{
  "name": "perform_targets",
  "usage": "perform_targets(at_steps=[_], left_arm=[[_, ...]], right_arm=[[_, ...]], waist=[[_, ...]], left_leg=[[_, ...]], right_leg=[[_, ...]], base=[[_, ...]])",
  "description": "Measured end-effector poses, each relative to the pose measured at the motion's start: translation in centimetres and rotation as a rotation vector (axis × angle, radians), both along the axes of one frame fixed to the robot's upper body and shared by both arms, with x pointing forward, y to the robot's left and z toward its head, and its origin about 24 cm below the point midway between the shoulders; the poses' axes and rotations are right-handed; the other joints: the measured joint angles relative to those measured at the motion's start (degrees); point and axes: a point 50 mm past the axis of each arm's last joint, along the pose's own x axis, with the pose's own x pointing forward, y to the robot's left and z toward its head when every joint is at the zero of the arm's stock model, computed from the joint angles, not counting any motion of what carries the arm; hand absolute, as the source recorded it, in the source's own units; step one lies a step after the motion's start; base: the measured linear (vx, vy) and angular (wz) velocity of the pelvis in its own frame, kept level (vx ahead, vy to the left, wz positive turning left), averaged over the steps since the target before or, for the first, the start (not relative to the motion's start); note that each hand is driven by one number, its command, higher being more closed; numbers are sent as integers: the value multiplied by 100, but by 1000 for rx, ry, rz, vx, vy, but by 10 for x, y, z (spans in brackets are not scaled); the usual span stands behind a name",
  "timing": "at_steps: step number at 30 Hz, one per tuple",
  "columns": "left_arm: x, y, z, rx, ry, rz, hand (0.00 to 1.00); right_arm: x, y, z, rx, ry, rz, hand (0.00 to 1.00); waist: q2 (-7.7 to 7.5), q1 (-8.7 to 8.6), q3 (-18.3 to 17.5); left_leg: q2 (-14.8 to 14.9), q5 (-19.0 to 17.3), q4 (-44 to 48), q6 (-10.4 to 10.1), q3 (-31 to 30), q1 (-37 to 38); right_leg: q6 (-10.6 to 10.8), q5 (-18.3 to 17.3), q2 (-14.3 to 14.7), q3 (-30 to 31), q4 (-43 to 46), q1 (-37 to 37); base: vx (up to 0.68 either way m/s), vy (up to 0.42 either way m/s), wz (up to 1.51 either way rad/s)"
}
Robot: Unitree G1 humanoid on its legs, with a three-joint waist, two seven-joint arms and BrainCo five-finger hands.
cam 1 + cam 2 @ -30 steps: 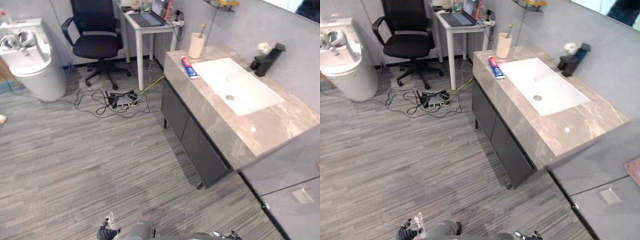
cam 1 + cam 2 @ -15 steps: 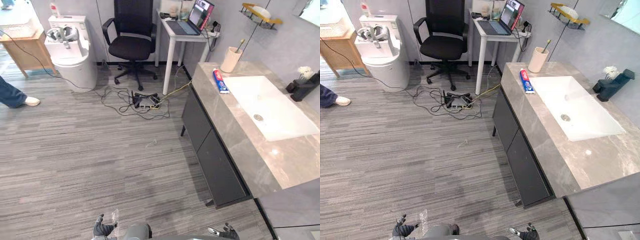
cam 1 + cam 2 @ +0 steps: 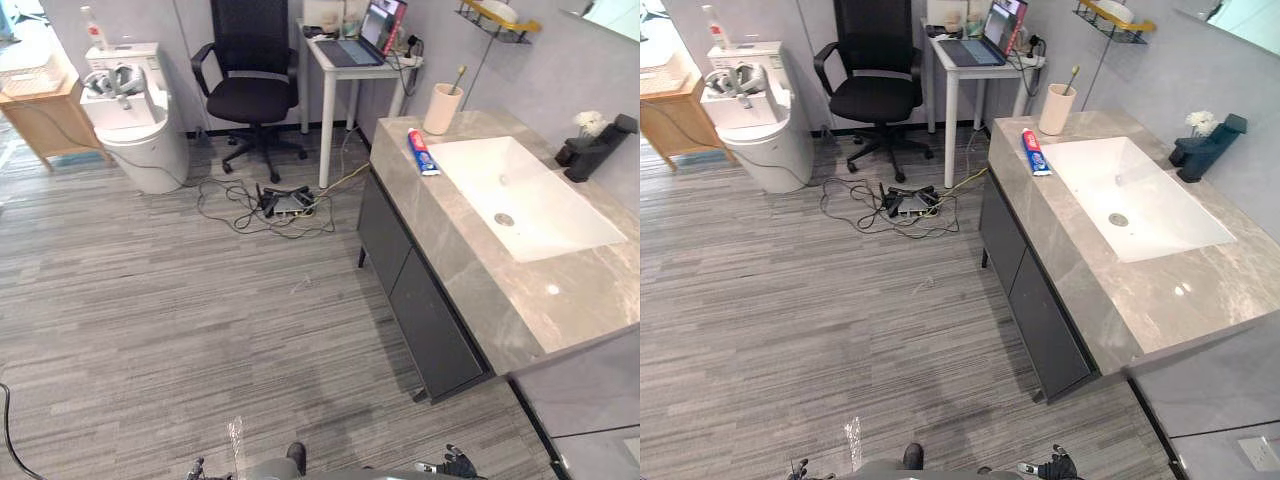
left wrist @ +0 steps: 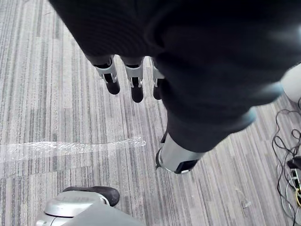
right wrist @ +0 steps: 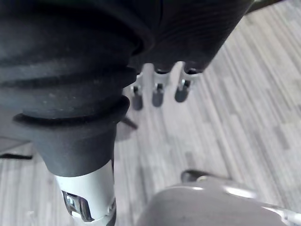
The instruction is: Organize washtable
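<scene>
The washtable (image 3: 470, 270) stands at the right, a grey marble top over dark cabinet doors, with a white sink (image 3: 520, 195) set in it. A red, white and blue toothpaste tube (image 3: 417, 152) lies flat on the marble by the sink's far left corner. Behind it a beige cup (image 3: 441, 108) holds a toothbrush. A black faucet (image 3: 590, 150) with a small white flower sits at the wall side. Both hands hang low, far from the washtable. My left hand (image 4: 136, 87) and right hand (image 5: 157, 92) point straight fingers down over the floor, holding nothing.
A black office chair (image 3: 250, 95) and a white desk with a laptop (image 3: 350, 50) stand at the back. A white toilet (image 3: 135, 125) and a wooden cabinet (image 3: 45, 115) are at the back left. Cables and a router lie on the floor.
The camera has moved a little, so the whole scene has shifted slightly. A person's leg and shoe at the left edge half a second ago have gone. Both hands stay low.
</scene>
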Motion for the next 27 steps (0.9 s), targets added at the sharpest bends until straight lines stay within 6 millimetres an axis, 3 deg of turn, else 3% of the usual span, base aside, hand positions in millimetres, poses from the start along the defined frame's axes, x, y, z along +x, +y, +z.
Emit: perform_targets(at_steps=[6,7,27], left_arm=[[-3,0,-1,2,17,-14,0],[-4,-4,-2,-2,32,-71,0],[-1,-7,-2,-11,9,-54,0]], right_arm=[[-10,1,-2,13,22,-26,0],[-8,-3,-1,29,14,-46,0],[-15,-9,-1,70,-15,-205,0]], waist=[[-37,4,-194],[96,-130,-162],[116,-129,4]], left_leg=[[-136,151,-423,151,144,301],[-229,395,-1007,192,213,587],[-204,442,-976,134,105,741]], right_leg=[[46,47,-108,107,-178,127],[112,89,-144,121,-339,202],[101,78,-122,46,-187,309]], base=[[95,35,-11],[48,19,1],[-30,-9,2]])
